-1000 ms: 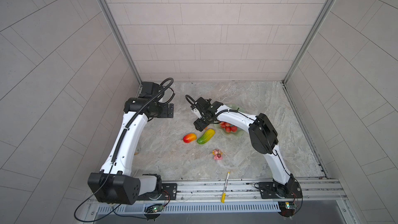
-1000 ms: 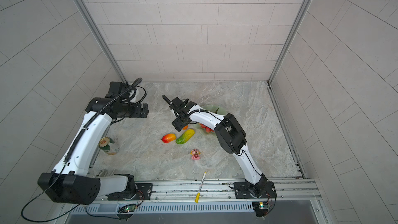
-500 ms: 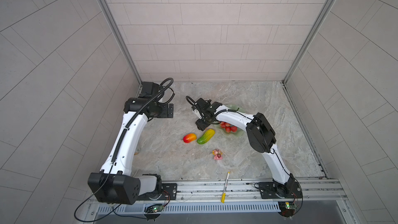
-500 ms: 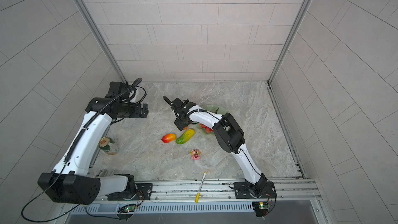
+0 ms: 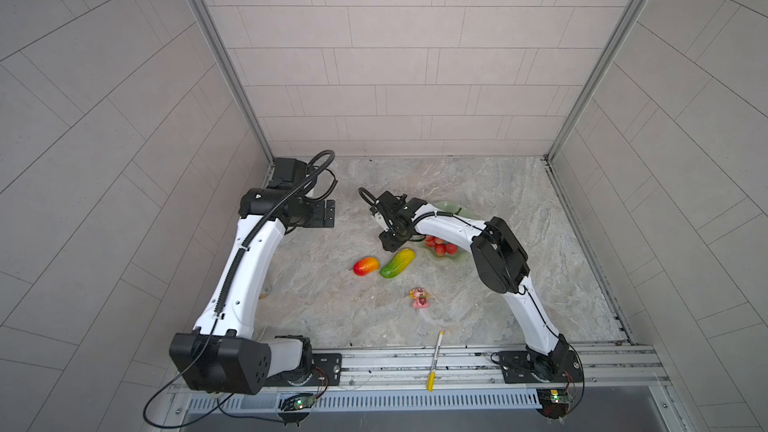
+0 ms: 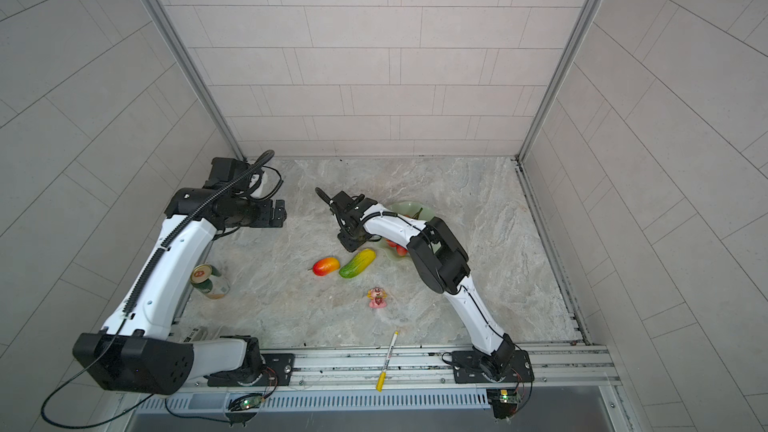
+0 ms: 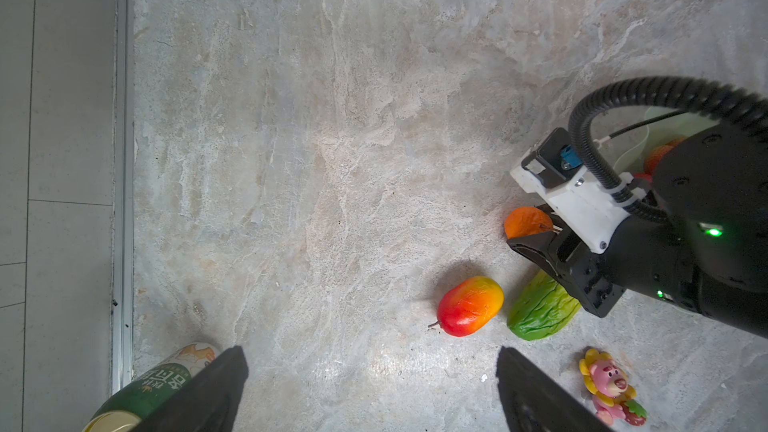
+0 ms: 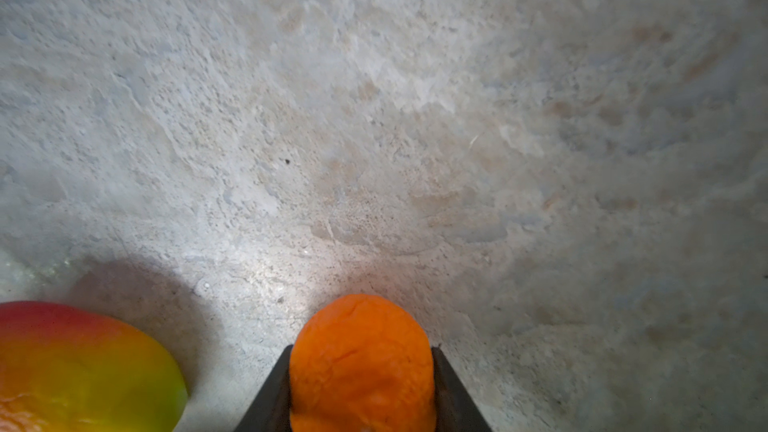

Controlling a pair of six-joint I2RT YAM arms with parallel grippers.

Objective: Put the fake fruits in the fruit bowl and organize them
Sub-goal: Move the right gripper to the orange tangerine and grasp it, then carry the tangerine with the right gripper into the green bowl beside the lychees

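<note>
- Small orange [image 8: 361, 363] sits between the right gripper [image 8: 360, 349] fingers, clamped on both sides, just outside the fruit bowl [image 5: 452, 206].
- Bowl holds red grape bunch [image 5: 440, 245].
- Left gripper [image 7: 370, 351] spread wide.

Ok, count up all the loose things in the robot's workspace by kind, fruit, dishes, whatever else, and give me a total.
Fake fruits: 4 (red grape bunch, small orange, mango, green-to-yellow fruit)
Fruit bowl: 1
Pink figurine: 1
Pen: 1
Drink can: 1
Total: 8
</note>
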